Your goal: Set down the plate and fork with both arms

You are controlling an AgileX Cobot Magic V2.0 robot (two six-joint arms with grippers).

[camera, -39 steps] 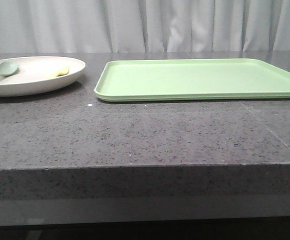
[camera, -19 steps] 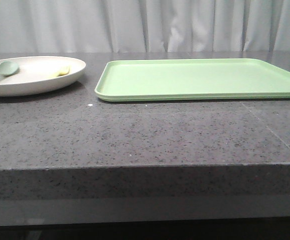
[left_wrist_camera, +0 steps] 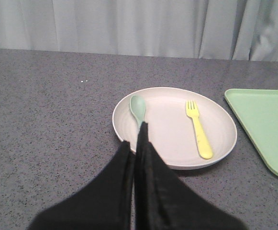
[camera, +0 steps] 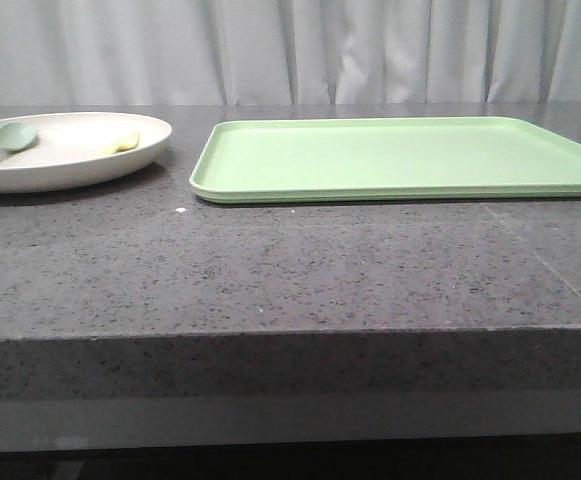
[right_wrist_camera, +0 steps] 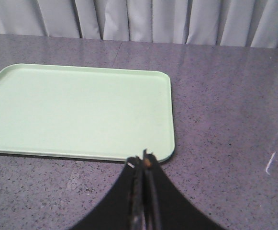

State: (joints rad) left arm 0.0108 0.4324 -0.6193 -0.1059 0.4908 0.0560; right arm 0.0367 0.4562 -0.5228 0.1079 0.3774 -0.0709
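Note:
The cream-white plate (camera: pixel 65 150) sits at the left of the dark table, also seen in the left wrist view as the plate (left_wrist_camera: pixel 172 139). On it lie the pale yellow fork (left_wrist_camera: pixel 198 128), visible in front as the fork (camera: pixel 125 142), and a grey-green spoon (left_wrist_camera: pixel 138 109). My left gripper (left_wrist_camera: pixel 136 136) is shut with nothing in it, hovering short of the plate's near rim, in line with the spoon's handle. Shut and holding nothing, my right gripper (right_wrist_camera: pixel 141 162) hangs over the near right corner of the green tray. Neither gripper shows in the front view.
A flat light-green tray (camera: pixel 400 155) lies to the right of the plate, also seen as the tray (right_wrist_camera: pixel 76 110) and the tray (left_wrist_camera: pixel 268 124). Grey curtains hang behind the table. The table's front edge (camera: pixel 290 335) is close to the camera.

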